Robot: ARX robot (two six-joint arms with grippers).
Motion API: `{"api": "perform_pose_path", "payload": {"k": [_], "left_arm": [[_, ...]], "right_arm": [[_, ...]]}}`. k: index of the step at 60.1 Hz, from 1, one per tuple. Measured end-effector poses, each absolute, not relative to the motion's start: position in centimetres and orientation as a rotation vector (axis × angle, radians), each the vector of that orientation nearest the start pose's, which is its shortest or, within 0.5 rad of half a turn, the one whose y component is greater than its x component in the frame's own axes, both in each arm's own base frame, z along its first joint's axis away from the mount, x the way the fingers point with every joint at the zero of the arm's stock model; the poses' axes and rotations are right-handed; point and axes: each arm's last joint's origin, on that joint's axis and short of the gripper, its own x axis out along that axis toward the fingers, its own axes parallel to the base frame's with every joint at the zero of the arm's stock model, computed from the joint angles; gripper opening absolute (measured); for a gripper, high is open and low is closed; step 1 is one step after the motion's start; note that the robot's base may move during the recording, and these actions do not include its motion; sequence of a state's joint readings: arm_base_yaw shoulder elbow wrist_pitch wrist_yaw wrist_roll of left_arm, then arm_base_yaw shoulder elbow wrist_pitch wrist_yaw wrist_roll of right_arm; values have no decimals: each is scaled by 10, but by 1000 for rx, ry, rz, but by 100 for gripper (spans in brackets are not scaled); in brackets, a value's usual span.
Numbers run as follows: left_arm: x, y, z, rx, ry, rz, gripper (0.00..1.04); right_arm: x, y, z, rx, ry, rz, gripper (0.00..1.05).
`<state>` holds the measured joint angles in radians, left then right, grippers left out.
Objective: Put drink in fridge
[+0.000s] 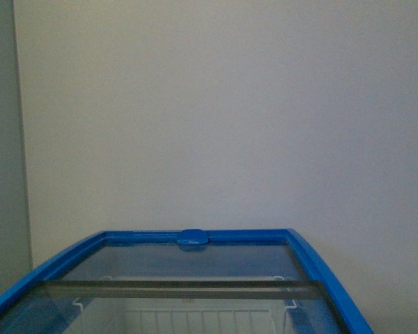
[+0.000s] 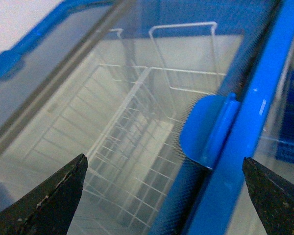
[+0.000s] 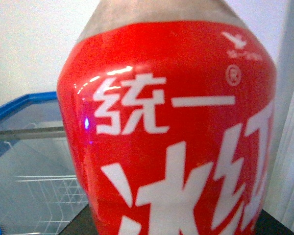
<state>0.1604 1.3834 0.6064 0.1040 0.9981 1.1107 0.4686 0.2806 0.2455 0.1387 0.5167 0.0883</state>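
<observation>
You have a fridge (image 1: 251,236) rimmed blue with grey-tinted glass, white wire baskets (image 2: 132,147) inside, and a drink bottle (image 3: 171,127) labelled red with white characters.

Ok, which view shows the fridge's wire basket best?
Left wrist view: the white wire basket spans the frame, grid clear. Front view shows only its upper rim; right wrist view a corner, the rest blocked by the drink bottle.

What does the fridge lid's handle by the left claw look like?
Find the blue-rimmed chest fridge. On its curved tinted glass lid, tight against the rim, sits a half-round blue plastic handle. Unlike the white wire baskets below, it's solid blue.
</observation>
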Motion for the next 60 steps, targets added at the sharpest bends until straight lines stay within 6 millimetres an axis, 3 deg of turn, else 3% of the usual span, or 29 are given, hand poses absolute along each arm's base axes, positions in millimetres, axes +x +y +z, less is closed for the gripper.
{"api": "perform_pose_path", "payload": {"k": [15, 41, 60], "left_arm": [[261, -3, 173, 746, 90, -1178, 97], [291, -30, 159, 921, 38, -1193, 97], [330, -54, 159, 956, 7, -1147, 97]], "right_arm": [[101, 35, 238, 138, -93, -44, 36], [101, 35, 238, 138, -93, -44, 36], [101, 35, 238, 138, -93, -45, 36]]}}
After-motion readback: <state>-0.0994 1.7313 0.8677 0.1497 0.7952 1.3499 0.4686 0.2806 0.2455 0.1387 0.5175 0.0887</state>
